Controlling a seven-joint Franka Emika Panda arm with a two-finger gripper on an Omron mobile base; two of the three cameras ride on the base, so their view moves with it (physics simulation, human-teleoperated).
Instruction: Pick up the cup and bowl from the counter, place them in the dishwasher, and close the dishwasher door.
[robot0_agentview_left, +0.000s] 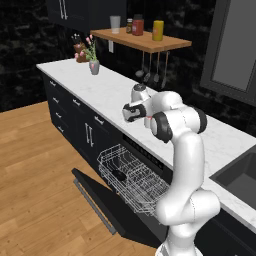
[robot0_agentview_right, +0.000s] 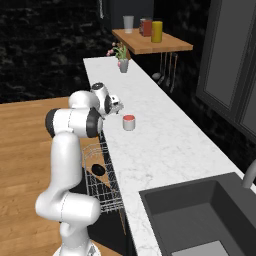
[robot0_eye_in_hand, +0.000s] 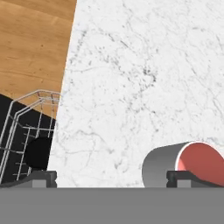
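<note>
While the counter (robot0_agentview_right: 165, 135) still carries the cup (robot0_agentview_right: 129, 122), the dishwasher (robot0_agentview_left: 150, 165) stands open with its door (robot0_agentview_left: 107, 202) dropped flat toward the floor and its wire rack (robot0_agentview_left: 132, 177) pulled out, and the black bowl (robot0_agentview_left: 118, 174) already sits in that rack, so I judge the bowl half of the job done and the cup pick-up to be the step in hand. The gripper (robot0_agentview_right: 118, 106) hovers above the counter's near edge, just left of the cup and not touching it; its fingers (robot0_eye_in_hand: 41, 178) stand well apart with nothing between them. The next move calls for shifting right until the cup lies between the tips, then lowering and clamping. The right base view shows the cup upright on the marble, which the left base view hides behind the arm. The hand view puts cup and bowl (robot0_eye_in_hand: 39, 153) together, one at each fingertip
</note>
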